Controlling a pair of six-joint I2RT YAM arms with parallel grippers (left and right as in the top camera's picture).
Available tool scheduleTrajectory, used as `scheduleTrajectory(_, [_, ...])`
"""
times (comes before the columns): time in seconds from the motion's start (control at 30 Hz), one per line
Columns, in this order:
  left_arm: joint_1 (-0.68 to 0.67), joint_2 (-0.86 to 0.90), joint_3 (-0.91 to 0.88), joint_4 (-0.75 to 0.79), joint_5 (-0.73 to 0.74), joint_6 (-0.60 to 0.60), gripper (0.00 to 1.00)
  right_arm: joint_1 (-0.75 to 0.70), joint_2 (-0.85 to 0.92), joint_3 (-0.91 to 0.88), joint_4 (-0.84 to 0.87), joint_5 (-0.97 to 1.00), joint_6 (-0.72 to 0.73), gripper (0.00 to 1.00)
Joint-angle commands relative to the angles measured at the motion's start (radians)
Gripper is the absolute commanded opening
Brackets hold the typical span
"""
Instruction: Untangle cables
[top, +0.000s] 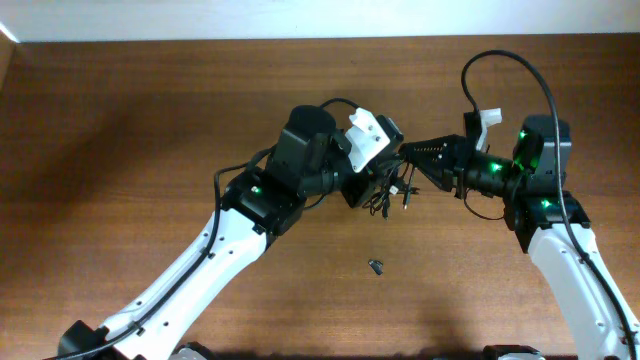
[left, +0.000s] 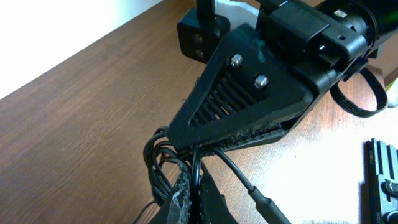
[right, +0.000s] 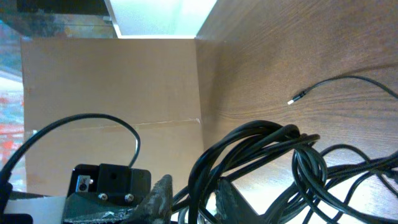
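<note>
The cables (top: 388, 198) are a knot of thin black cords hanging between my two grippers at mid-table. My left gripper (top: 368, 188) comes in from the left and is shut on one strand (left: 198, 167), which runs up between its pads (left: 181, 198). From the right, my right gripper (top: 405, 155) has its black ribbed finger (left: 242, 93) over the knot. In the right wrist view the right gripper (right: 196, 198) is closing round several looped strands (right: 267, 134). A loose cord ends in a small plug (right: 297, 97) on the wood, and another plug (left: 268, 204) trails beside the left fingers.
A tiny dark loose piece (top: 376, 266) lies on the table in front of the knot. The right arm's thick wiring loop (top: 510, 68) arches above its wrist. A beige board (right: 112, 87) stands past the table's edge. Both arms crowd the middle.
</note>
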Motion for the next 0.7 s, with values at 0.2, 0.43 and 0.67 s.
scheduleTrajectory(0.2, [-0.009,0.003,0.001,0.050,0.061,-0.009,0.00,0.006,-0.013,0.008,0.003,-0.024,-0.014,0.04])
scheduleTrajectory(0.43, [-0.008,0.003,0.001,0.035,0.018,-0.008,0.00,0.005,-0.013,0.008,0.004,-0.040,-0.014,0.04])
scheduleTrajectory(0.67, [-0.008,0.003,0.001,-0.073,-0.254,-0.009,0.00,0.005,-0.013,0.008,0.041,-0.156,-0.006,0.04])
